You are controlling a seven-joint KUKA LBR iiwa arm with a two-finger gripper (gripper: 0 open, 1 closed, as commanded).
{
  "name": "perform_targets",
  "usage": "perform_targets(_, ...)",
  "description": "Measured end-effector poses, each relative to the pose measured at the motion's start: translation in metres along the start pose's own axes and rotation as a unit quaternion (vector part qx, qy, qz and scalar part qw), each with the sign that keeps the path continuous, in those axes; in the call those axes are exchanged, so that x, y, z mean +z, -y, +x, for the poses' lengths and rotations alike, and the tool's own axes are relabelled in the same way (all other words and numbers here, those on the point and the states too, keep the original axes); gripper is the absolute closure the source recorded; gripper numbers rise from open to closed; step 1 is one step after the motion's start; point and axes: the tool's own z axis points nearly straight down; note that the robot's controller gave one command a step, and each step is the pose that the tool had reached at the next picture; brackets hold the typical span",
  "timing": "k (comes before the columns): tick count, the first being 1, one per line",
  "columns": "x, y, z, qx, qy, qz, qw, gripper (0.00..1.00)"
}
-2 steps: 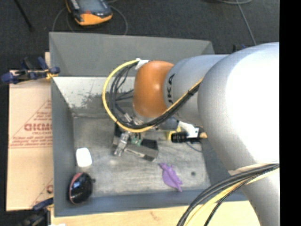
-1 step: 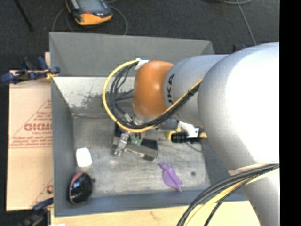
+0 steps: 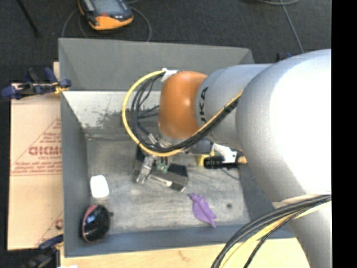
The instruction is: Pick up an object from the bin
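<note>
Low down, arm [image 3: 262, 116] beside black block [image 3: 177, 178]

Dark floor [image 3: 189, 15], brightly lit

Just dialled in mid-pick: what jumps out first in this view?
The grey arm with its orange wrist cover reaches in from the right, gripper low over the bin's middle beside a flat black block. A purple toy lies lower right; a white block and a dark rounded gadget lie lower left.

One camera looks down on the bin [image 3: 72, 161], slightly sideways, seemingly fairly close.
</note>
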Motion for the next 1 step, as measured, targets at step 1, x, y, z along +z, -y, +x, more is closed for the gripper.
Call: perform_targets(1, -0.0127, 0.0002, -0.0018, 0.000, 0.0043, -0.001, 1.0000, 1.00)
